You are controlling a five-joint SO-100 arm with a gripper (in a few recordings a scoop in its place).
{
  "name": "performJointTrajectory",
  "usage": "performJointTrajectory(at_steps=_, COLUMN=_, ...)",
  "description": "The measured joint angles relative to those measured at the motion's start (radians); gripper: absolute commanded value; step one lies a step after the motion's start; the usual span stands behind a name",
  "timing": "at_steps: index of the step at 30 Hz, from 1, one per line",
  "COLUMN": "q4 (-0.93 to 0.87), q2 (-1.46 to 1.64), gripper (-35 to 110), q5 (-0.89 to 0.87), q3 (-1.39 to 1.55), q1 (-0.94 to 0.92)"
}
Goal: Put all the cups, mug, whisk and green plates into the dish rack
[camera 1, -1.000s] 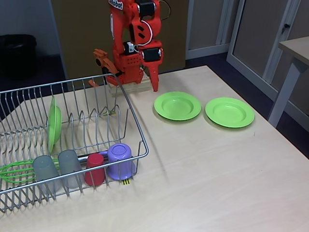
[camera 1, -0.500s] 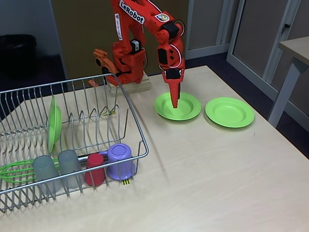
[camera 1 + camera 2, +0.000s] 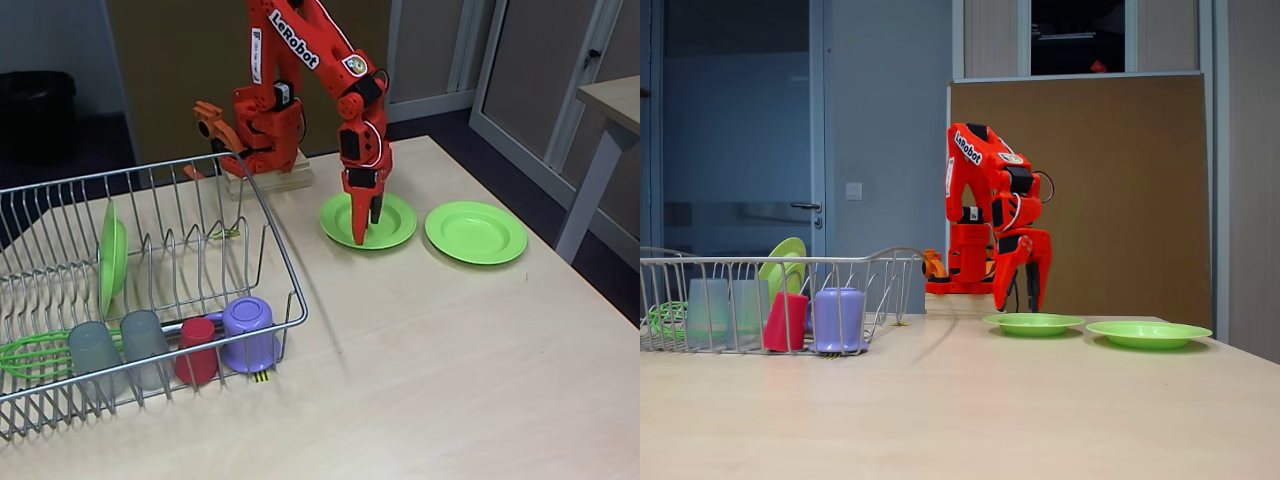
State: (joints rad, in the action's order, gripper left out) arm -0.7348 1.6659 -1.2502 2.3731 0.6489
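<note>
My orange gripper [image 3: 367, 232] points down with its jaws open over the near-left part of a green plate [image 3: 385, 222] lying flat on the table; from the side the gripper [image 3: 1018, 303] hangs just above that plate [image 3: 1033, 322]. A second green plate [image 3: 476, 232] lies to its right. The dish rack [image 3: 281, 252] on the left holds a third green plate [image 3: 112, 255] standing on edge. Along its front are the green whisk [image 3: 30, 355], two grey cups [image 3: 95, 355] [image 3: 147, 345], the red cup [image 3: 197, 350] and the purple mug [image 3: 248, 333], all upside down.
The arm's base stands on a wooden block [image 3: 270, 180] behind the rack's far corner. Bare tabletop [image 3: 450, 360] spreads in front of the plates. Another table [image 3: 612, 100] stands off to the right.
The arm has unfolded from above its base, swung right and reached down over the left plate on the table. Its jaws have spread apart. Plates and rack contents have not moved.
</note>
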Motion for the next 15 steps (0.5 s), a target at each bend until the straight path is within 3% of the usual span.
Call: performJointTrajectory(at_steps=15, q4=0.138, q2=-0.080, gripper=29, q5=0.066, q3=0.058, q1=-0.078)
